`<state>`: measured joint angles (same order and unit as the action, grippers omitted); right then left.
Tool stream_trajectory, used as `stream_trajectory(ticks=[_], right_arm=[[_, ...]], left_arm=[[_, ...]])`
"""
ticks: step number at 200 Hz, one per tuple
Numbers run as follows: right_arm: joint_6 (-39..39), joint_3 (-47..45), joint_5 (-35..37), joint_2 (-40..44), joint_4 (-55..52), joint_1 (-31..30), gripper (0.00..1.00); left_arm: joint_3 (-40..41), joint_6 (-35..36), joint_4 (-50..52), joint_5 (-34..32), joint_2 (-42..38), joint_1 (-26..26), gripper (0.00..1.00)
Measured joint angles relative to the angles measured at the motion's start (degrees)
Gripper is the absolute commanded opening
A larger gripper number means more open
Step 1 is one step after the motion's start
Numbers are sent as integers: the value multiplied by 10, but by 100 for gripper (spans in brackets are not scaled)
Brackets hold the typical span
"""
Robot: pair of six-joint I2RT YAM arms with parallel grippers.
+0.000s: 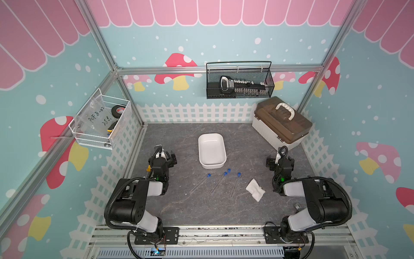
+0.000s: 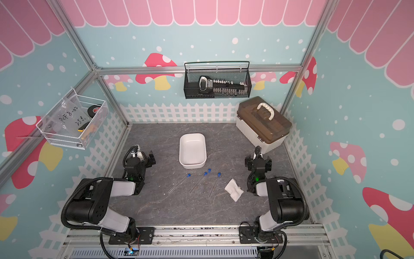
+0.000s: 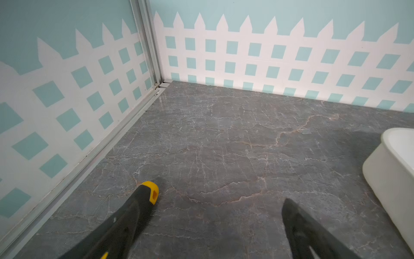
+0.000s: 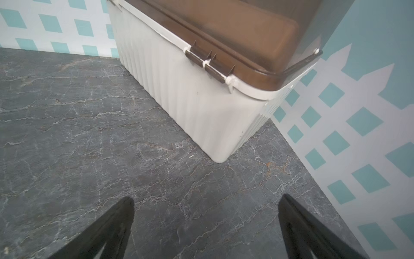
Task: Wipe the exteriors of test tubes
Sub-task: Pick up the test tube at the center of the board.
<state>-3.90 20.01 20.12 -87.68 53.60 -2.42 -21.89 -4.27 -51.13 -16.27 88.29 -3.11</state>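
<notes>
Several test tubes (image 1: 199,184) (image 2: 178,183), clear and thin with blue caps, lie side by side on the grey table in both top views, caps toward the white tub. A crumpled white wipe (image 1: 255,189) (image 2: 234,189) lies just right of them. My left gripper (image 1: 166,155) (image 3: 219,195) hovers left of the tub, open and empty, facing the back left corner; a tool with a yellow end lies below one finger. My right gripper (image 1: 280,159) (image 4: 206,199) stands open and empty, pointing at the lidded box. Neither wrist view shows the tubes or the wipe.
A white tub (image 1: 212,166) (image 3: 392,179) sits mid-table behind the tubes. A cream storage box with a brown lid (image 1: 280,125) (image 4: 190,101) fills the back right corner. A black mesh basket (image 1: 239,83) hangs on the back wall, a white wire basket (image 1: 103,121) on the left wall.
</notes>
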Motion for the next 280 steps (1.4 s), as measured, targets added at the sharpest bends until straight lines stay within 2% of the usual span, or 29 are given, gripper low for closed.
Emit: stream_trajectory(ticks=[280], right_arm=[[-3, -1, 0, 5, -3, 1, 99]], left_arm=[[6, 0, -2, -3, -9, 0, 100]])
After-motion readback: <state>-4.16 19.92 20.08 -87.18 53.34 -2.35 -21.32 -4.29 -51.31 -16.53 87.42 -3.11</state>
